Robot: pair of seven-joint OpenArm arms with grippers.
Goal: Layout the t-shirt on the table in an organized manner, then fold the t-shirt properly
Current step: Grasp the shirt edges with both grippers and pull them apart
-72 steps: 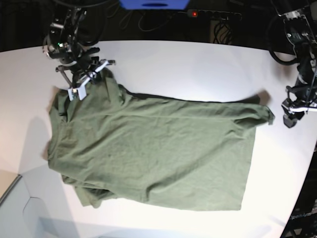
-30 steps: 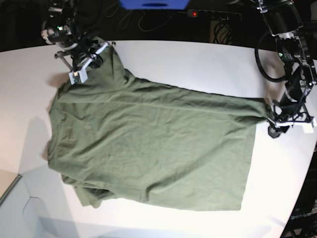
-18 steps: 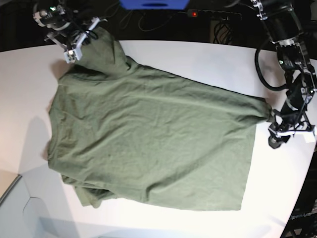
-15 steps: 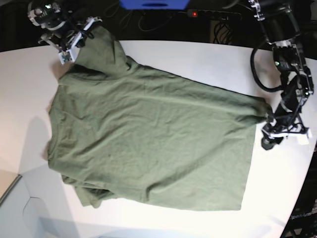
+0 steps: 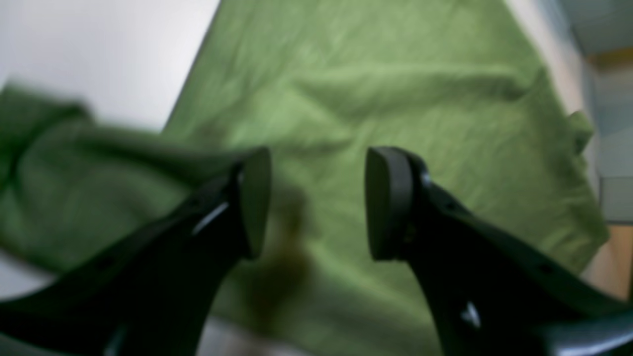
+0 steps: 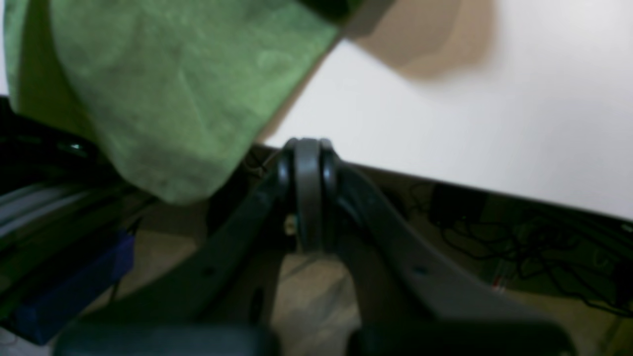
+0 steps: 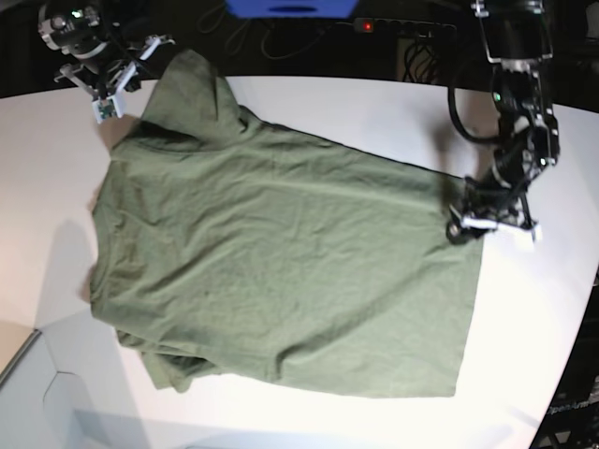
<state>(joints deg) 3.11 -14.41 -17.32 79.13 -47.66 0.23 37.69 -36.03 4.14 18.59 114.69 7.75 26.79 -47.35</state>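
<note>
Left claw (image 5: 316, 202) parted, right claw (image 6: 307, 193) closed

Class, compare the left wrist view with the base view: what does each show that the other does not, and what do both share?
Only the left wrist view shows the left gripper close up, jaws apart and empty above the cloth. Only the base view shows the whole t-shirt spread on the table and the right gripper at its far corner. Both show the green shirt and white tabletop.

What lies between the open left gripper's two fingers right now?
Nothing is caught there: in the left wrist view the left gripper stands open above the t-shirt, and only flat green cloth shows through the gap.
</note>
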